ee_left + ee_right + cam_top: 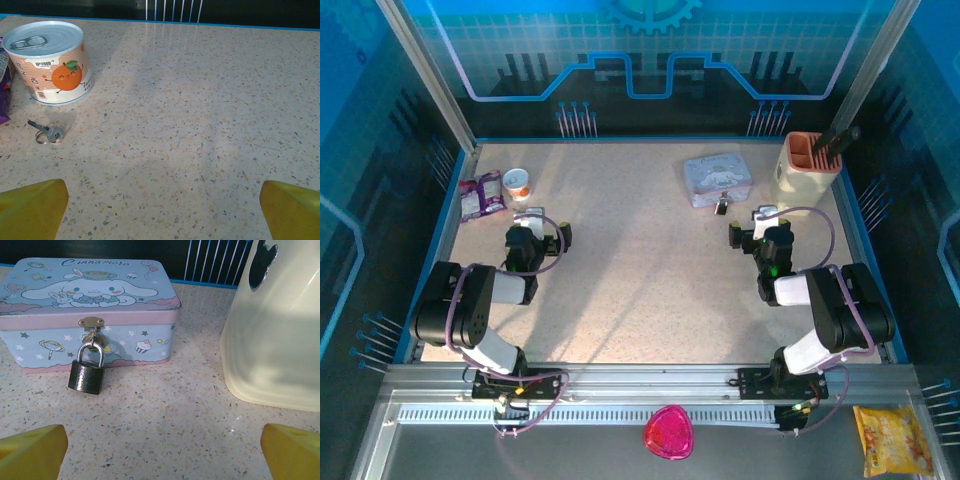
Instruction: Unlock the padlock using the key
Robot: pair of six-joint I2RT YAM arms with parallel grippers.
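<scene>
Okay, key (47, 134) is lying flat on the worktop (200, 125), ahead-left of the left gripper (162, 189) and just in front of the can (50, 62). Its blade is pointing left and slightly away. Left gripper is sitting wide open, holding nothing. Padlock (88, 374) is hanging from the tin (90, 305) hasp (91, 322), ahead-left of the right gripper (163, 432), which is also gaping empty. Left arm is nearer the key, so I'm judging it takes the pick.

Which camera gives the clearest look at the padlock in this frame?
The right wrist view: the padlock is close and sharp, dark body and silvery shackle hooked through the hasp of the tin box. The top external view gives it as a tiny dark speck at the tin's near side.
</scene>
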